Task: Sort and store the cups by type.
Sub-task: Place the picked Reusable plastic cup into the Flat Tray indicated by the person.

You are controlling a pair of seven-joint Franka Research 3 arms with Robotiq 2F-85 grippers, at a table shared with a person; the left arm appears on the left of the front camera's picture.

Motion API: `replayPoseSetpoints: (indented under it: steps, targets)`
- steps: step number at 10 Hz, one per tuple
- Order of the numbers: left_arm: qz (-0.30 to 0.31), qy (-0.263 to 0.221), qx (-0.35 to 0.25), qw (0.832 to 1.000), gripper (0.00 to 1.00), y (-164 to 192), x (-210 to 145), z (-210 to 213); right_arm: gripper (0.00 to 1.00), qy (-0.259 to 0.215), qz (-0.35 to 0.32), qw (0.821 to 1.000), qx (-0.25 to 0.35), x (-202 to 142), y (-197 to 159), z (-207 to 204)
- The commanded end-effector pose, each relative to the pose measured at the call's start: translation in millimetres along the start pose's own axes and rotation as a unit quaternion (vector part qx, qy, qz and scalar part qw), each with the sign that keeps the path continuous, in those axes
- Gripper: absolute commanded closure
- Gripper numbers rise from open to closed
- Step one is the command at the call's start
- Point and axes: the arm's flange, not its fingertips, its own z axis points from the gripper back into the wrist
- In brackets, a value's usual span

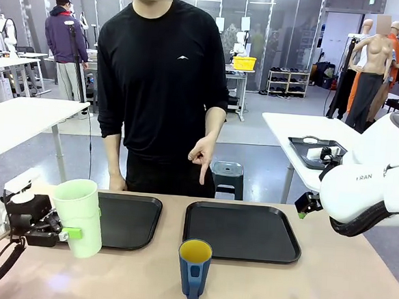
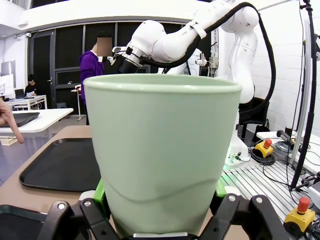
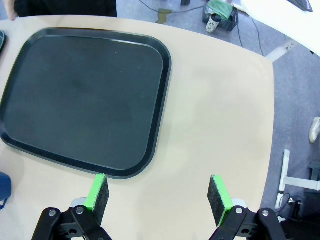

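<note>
My left gripper (image 1: 65,232) is shut on the tall mint-green tumbler (image 1: 78,216), gripping its lower half near the table's left front. The tumbler leans slightly, and in the left wrist view it (image 2: 160,150) stands between the green pads (image 2: 100,192). The dark blue handled mug (image 1: 194,267), yellow inside, stands alone at the table's front middle; its rim (image 3: 4,186) peeks in at the right wrist view's left edge. My right gripper (image 3: 159,194) hangs open over bare table beside the right tray's corner, nothing between its fingers.
Two black trays lie side by side: the left tray (image 1: 129,220) just behind the tumbler, the right tray (image 1: 242,231) (image 3: 85,95) behind the mug. The person across the table points a hand (image 1: 202,156) down toward the right tray. My right arm (image 1: 368,192) sits at the right edge.
</note>
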Motion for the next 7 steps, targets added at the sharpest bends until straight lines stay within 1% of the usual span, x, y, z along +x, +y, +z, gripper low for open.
replayPoseSetpoints:
  steps: [1,3,5,7]
  targets:
    - [0.003,-0.004,0.003,1.0,0.15,8,1,-13,0.0,-0.001,-0.001,1.0,0.0,-1,0,0]
    - [-0.01,-0.006,0.03,0.999,0.15,19,4,-39,0.0,-0.001,-0.001,1.0,0.0,-1,0,0]
    - [-0.017,-0.01,0.021,1.0,0.15,38,5,-89,0.0,-0.001,-0.001,1.0,0.0,-1,0,0]
    - [-0.016,-0.007,0.038,0.999,0.15,55,3,-133,0.0,-0.001,-0.001,1.0,0.0,-1,0,0]
